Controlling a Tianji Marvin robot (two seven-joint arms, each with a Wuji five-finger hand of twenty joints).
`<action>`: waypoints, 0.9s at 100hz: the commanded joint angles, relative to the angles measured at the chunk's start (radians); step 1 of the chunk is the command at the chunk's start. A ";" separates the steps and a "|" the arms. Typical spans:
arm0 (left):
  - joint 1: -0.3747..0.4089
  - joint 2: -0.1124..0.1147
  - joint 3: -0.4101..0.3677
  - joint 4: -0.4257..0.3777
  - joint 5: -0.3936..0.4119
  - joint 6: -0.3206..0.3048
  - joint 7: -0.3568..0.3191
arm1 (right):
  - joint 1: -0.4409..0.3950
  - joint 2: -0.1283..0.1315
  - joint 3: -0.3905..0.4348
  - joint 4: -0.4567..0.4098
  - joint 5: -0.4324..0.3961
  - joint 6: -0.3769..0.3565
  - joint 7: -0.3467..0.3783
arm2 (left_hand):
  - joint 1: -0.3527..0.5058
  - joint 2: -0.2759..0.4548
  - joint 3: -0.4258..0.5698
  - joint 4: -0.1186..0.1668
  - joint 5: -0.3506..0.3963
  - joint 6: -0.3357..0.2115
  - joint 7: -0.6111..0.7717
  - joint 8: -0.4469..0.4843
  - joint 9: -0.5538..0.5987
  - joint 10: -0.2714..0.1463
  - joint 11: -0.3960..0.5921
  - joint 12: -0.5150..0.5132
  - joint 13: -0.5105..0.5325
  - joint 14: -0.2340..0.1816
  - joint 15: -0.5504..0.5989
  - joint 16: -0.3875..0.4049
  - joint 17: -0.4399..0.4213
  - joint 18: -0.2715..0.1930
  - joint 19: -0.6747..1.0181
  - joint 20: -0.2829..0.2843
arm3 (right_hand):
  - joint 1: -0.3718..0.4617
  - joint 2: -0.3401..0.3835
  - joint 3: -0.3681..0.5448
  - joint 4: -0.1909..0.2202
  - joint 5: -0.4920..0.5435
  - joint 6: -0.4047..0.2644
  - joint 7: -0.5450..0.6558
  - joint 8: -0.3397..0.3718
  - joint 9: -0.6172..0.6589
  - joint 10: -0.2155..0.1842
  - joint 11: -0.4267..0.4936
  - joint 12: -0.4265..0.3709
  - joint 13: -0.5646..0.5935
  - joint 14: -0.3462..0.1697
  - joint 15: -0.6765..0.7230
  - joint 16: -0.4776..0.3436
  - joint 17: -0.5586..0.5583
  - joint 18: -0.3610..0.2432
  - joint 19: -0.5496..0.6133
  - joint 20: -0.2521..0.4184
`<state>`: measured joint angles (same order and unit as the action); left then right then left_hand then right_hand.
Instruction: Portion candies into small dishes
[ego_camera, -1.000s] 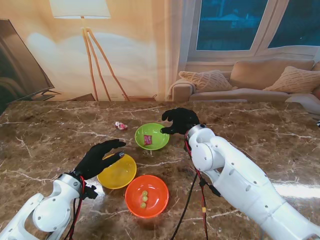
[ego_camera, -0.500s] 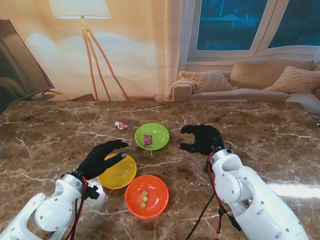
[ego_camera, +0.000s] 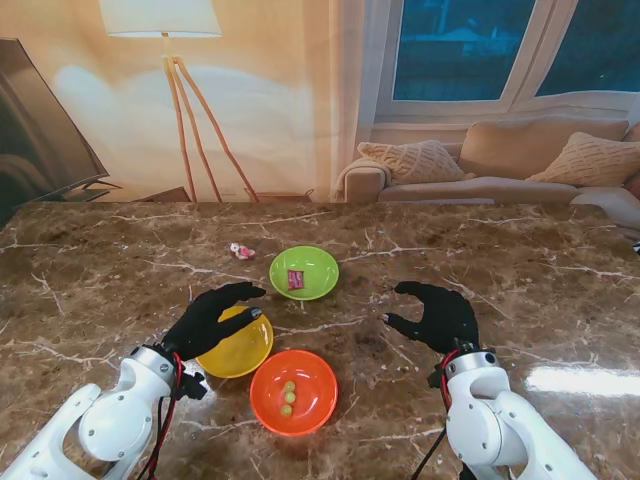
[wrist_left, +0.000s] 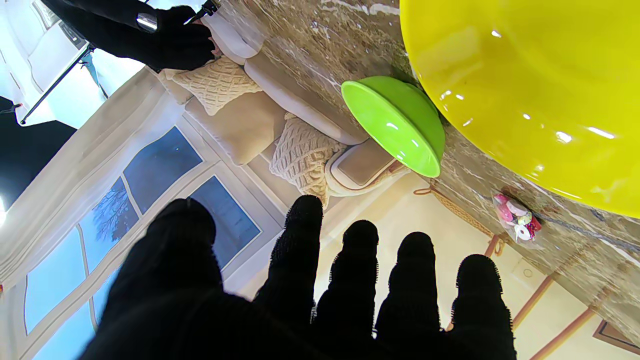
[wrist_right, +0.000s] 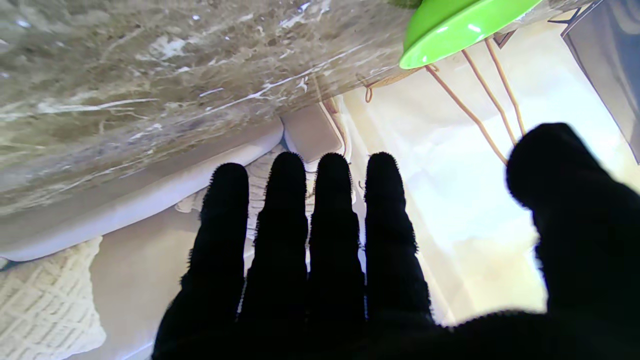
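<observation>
3 round, shiny dishes sit close together on your brown marble bench, which has thin white veins running through it. Your green dish is farthest from you and holds 1 red wrapped candy. Your yellow dish looks smooth and glossy, with nothing showing inside it. Your orange dish is nearest to you and holds 3 small round yellow-green candies. 1 crinkly pink and white candy packet lies on the bench, to the left of the green dish and a bit farther from you. Your left hand, in a fuzzy black glove, floats over the yellow dish with its fingers spread and nothing in them. Your right hand hangs over bare marble to the right of the dishes, fingers apart, holding nothing.
</observation>
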<state>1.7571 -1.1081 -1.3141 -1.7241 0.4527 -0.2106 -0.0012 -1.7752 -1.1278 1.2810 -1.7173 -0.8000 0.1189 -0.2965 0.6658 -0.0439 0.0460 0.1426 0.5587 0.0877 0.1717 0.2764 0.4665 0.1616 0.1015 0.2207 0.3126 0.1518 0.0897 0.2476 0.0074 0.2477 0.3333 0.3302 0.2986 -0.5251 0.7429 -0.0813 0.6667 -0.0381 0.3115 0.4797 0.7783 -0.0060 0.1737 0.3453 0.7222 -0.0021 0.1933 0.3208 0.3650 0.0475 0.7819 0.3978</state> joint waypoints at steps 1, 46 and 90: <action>-0.003 -0.002 0.010 0.008 -0.002 0.006 0.000 | -0.030 -0.004 0.004 0.000 0.000 -0.002 0.016 | -0.015 0.047 -0.023 -0.018 -0.014 -0.004 -0.013 0.001 -0.034 -0.008 -0.011 -0.017 -0.019 -0.022 -0.017 -0.012 0.003 -0.004 -0.023 0.011 | -0.037 0.015 -0.005 0.034 -0.034 -0.012 -0.015 -0.007 -0.025 0.003 -0.013 -0.018 -0.038 -0.019 -0.015 -0.031 -0.014 -0.037 -0.026 -0.032; -0.065 0.016 -0.004 -0.011 -0.011 0.040 -0.102 | -0.040 -0.008 0.020 -0.009 0.001 -0.027 -0.009 | -0.015 0.041 -0.022 -0.017 -0.024 -0.003 -0.016 0.000 -0.038 -0.017 -0.009 -0.018 -0.016 -0.026 -0.016 -0.011 0.004 -0.008 -0.016 0.010 | -0.039 0.019 0.001 0.035 -0.024 -0.020 -0.009 -0.010 -0.030 0.007 -0.013 -0.029 -0.047 -0.009 -0.011 -0.039 -0.023 -0.029 -0.021 -0.058; -0.176 0.051 -0.129 -0.033 0.007 0.135 -0.305 | -0.031 -0.018 0.012 0.003 0.023 -0.018 -0.048 | 0.014 0.009 -0.006 -0.010 -0.026 -0.008 -0.013 0.000 -0.040 -0.028 0.001 -0.017 -0.002 -0.032 -0.010 -0.009 0.009 -0.018 0.010 0.016 | -0.036 0.016 0.011 0.032 -0.011 -0.024 0.000 -0.007 -0.017 0.008 -0.006 -0.028 -0.037 -0.002 -0.004 -0.035 -0.019 -0.022 -0.010 -0.067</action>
<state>1.6122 -1.0721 -1.4291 -1.7752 0.4591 -0.0846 -0.3026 -1.8001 -1.1413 1.2942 -1.7195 -0.7825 0.0935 -0.3529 0.6660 -0.0439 0.0460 0.1426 0.5536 0.0881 0.1717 0.2764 0.4665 0.1615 0.1015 0.2207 0.3126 0.1477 0.0897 0.2476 0.0157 0.2476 0.3333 0.3306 0.2863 -0.5219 0.7515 -0.0813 0.6668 -0.0471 0.3112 0.4749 0.7693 -0.0012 0.1732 0.3302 0.7123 -0.0032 0.1924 0.2995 0.3530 0.0473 0.7802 0.3600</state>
